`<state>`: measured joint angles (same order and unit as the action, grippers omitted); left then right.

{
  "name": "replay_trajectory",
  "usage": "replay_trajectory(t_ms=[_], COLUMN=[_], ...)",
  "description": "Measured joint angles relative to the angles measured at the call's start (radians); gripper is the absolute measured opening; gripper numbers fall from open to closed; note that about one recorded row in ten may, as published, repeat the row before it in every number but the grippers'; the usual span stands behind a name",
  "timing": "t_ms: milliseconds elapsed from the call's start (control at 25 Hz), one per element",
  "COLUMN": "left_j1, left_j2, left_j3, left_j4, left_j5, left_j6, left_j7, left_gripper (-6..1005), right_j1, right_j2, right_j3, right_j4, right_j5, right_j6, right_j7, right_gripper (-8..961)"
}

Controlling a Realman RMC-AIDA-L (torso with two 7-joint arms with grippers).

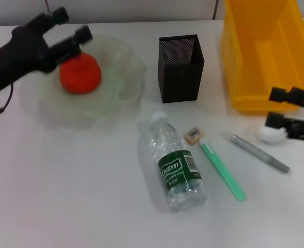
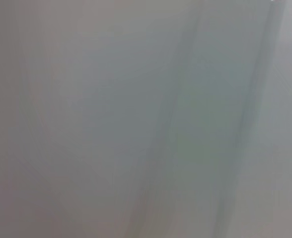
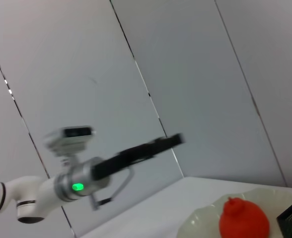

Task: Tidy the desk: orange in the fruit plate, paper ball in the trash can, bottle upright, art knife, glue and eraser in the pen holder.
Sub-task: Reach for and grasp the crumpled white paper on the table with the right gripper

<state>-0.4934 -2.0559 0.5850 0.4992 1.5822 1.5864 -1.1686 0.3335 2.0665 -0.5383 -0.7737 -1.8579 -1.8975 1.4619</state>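
Your desk [image 1: 64,196], white, carries the following: orange [image 1: 80,74], red-orange, lying in the fruit plate [image 1: 126,62] at the upper left of the head frame; pen holder [image 1: 181,68], black mesh, upright at upper centre, just right of the plate; trash can [image 1: 266,51], yellow, at the upper right; bottle [image 1: 176,164], clear with a dark green label, lying on its side at lower centre, cap toward the pen holder; eraser [image 1: 194,135], tan with a barcode label, just right of the bottle's shoulder; a green art knife [image 1: 223,170] lying diagonally beside the eraser; a grey pen-shaped stick [image 1: 259,153] farther right; paper ball [image 1: 271,134], white, in front of the trash can at the right edge. Your left gripper [image 1: 72,26] sits above the plate's far side, fingers spread, nothing between them, the orange just beneath. Your right gripper [image 1: 275,108] is at the right edge, fingers spread, both well above the paper ball, not closed on it. The right wrist view also shows orange [image 3: 244,219], plate [image 3: 200,223] and left gripper [image 3: 173,140]; the left wrist view gives only a grey blur
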Motion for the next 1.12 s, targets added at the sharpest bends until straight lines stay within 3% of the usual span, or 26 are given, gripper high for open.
replay_trajectory(t_ms=[40,80,120,200,240,280,400,480,600,800,1120], left_j1=[0.039,0.039,0.079,0.101,0.130,0.130,0.159,0.165,0.163,0.148,0.142], left_j2=[0.011,0.011,0.021,0.024,0.025,0.025,0.023,0.020,0.012,0.000,-0.009], left_j3=[0.027,0.027,0.075,0.097,0.116,0.116,0.116,0.114,0.116,0.121,0.122], left_j4=[0.038,0.038,0.088,0.112,0.133,0.133,0.138,0.132,0.131,0.124,0.121], left_j5=[0.027,0.027,0.071,0.094,0.129,0.129,0.171,0.204,0.245,0.287,0.316], left_j6=[0.145,0.145,0.254,0.295,0.320,0.320,0.304,0.280,0.235,0.189,0.177], left_j7=[0.003,0.003,0.007,0.008,0.010,0.010,0.013,0.006,-0.007,-0.022,-0.031], left_gripper=[710,731,751,792,813,818,834,834,834,834,834], right_j1=[0.013,0.013,0.022,0.045,0.078,0.078,0.121,0.176,0.197,0.193,0.194], right_j2=[-0.008,-0.008,-0.012,-0.015,-0.012,-0.012,0.001,0.013,0.014,0.016,0.019], right_j3=[-0.006,-0.006,-0.013,-0.028,-0.065,-0.065,-0.173,-0.342,-0.459,-0.573,-0.615], right_j4=[-0.157,-0.157,-0.248,-0.427,-0.619,-0.619,-0.839,-0.949,-0.918,-0.785,-0.594], right_j5=[-0.012,-0.012,-0.028,-0.088,-0.196,-0.196,-0.398,-0.685,-0.836,-0.893,-0.872], right_j6=[-0.048,-0.048,-0.081,-0.129,-0.146,-0.146,-0.145,-0.134,-0.078,0.084,0.272], right_j7=[0.142,0.142,0.219,0.371,0.526,0.526,0.685,0.807,0.870,0.920,0.945], right_gripper=[821,821,821,821,821,821,820,820,820,819,818])
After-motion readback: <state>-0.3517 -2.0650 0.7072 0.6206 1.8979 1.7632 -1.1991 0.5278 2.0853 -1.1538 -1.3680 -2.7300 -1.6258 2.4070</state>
